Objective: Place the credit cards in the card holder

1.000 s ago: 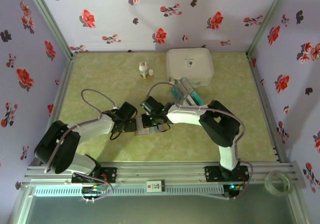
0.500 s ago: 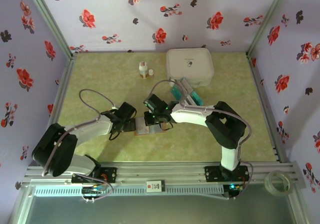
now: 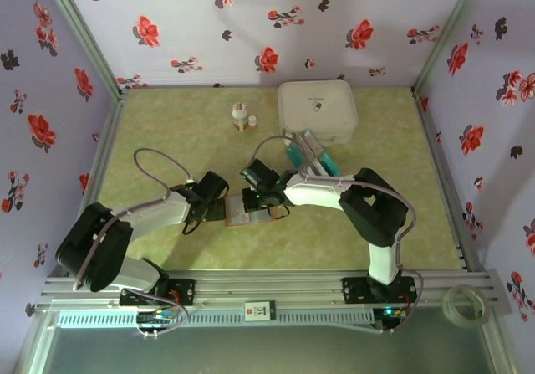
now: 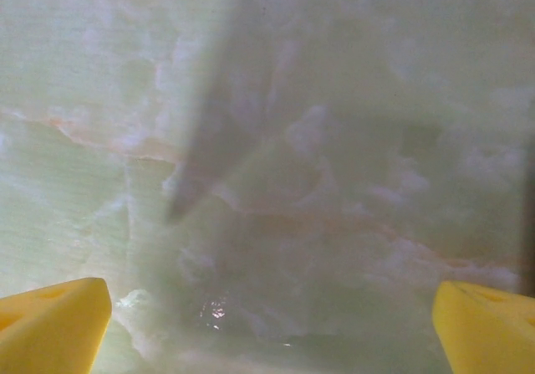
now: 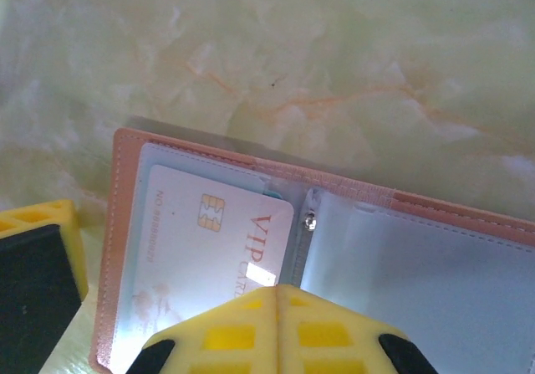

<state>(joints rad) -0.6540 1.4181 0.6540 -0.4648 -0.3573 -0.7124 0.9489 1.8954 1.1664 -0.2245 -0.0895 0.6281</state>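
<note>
While the right pincer (image 5: 274, 294), clenched, hovers over a white card (image 5: 201, 248) tucked in the open card holder (image 5: 401, 257) near the middle of the tabletop (image 3: 167, 140), the left pincer (image 4: 267, 307) hangs released beside it.

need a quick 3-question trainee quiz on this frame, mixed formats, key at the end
1. True or false: the left end effector is gripping a card.
2. The card holder is: A) folded shut; B) lying open with a white card in it; C) standing on edge.
3. Is the right end effector open or shut?
Key: 1 false; 2 B; 3 shut.
</note>
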